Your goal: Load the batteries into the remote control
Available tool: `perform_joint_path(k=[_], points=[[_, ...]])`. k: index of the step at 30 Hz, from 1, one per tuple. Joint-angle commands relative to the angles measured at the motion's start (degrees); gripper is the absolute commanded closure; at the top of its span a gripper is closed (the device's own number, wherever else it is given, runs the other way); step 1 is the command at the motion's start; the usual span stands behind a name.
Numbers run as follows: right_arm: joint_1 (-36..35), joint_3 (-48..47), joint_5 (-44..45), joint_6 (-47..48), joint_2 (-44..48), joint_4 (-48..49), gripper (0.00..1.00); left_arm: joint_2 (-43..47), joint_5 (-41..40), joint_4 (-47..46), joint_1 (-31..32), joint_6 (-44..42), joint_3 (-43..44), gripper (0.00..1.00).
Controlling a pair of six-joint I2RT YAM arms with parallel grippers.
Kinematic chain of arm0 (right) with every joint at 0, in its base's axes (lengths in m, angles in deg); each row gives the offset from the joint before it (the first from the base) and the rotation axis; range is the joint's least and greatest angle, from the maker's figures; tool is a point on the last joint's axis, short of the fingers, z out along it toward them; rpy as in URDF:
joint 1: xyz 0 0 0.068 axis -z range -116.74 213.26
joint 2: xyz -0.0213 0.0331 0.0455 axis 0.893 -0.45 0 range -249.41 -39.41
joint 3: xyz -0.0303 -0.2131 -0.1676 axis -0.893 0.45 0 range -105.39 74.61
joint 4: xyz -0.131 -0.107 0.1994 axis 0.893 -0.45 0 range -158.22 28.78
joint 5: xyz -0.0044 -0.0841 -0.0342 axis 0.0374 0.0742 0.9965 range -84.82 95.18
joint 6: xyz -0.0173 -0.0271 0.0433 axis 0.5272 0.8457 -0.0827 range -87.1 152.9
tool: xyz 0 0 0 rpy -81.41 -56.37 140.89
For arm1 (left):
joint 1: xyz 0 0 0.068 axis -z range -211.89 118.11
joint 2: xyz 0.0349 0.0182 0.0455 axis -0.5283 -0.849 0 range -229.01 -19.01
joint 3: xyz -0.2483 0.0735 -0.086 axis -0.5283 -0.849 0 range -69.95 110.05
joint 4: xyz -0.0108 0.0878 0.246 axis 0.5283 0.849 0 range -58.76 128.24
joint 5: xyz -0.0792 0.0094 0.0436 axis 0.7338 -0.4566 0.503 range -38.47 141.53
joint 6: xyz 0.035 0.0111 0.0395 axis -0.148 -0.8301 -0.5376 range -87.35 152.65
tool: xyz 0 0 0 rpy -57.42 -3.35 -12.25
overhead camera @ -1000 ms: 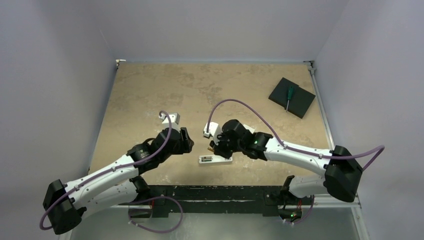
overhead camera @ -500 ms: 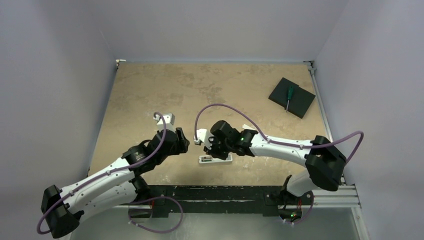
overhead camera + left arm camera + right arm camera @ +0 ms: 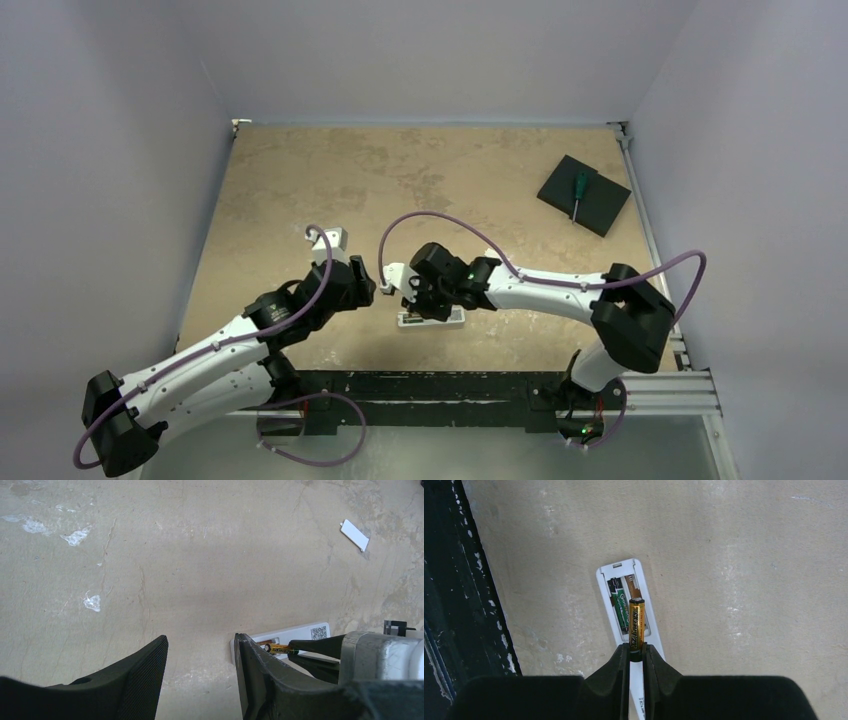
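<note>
The white remote control (image 3: 624,572) lies back-up on the table, its battery recess open; it also shows in the top view (image 3: 430,320) and the left wrist view (image 3: 305,630). A dark green-black battery (image 3: 620,605) lies in the recess's left slot. My right gripper (image 3: 637,652) is shut on the gold-orange battery (image 3: 636,622) and holds it over the right slot; that battery also shows in the left wrist view (image 3: 281,648). My left gripper (image 3: 200,652) is open and empty just left of the remote's end, its right finger (image 3: 252,670) next to it.
The white battery cover (image 3: 354,534) lies on the table beyond the remote. A black square pad (image 3: 584,194) with a green-handled screwdriver (image 3: 578,192) sits at the far right. The dark front table edge (image 3: 454,605) runs close to the remote.
My right gripper has lowered the gold-orange battery toward the remote's recess. My left gripper has shifted slightly away from the remote.
</note>
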Motion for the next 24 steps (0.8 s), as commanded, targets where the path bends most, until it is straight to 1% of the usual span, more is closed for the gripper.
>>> perform_joint_path(k=[1, 5, 19, 24], points=[[-0.59, -2.76, 0.16, 1.32, -0.45, -0.26, 0.91, 0.04, -1.59, -0.24, -0.28, 0.38, 0.77, 0.49], [-0.85, -3.11, 0.18, 1.33, -1.49, -0.51, 0.87, -0.22, -1.72, -0.26, -0.22, 0.26, 0.95, 0.49], [-1.16, -3.69, 3.07, 0.02, -3.46, 0.43, 0.79, -0.5, -1.68, -0.29, -0.23, 0.15, 0.71, 0.49], [-1.25, -3.82, 3.09, -0.38, -3.44, 0.69, 0.74, -0.41, -1.76, -0.38, -0.29, 0.2, 0.43, 0.49]])
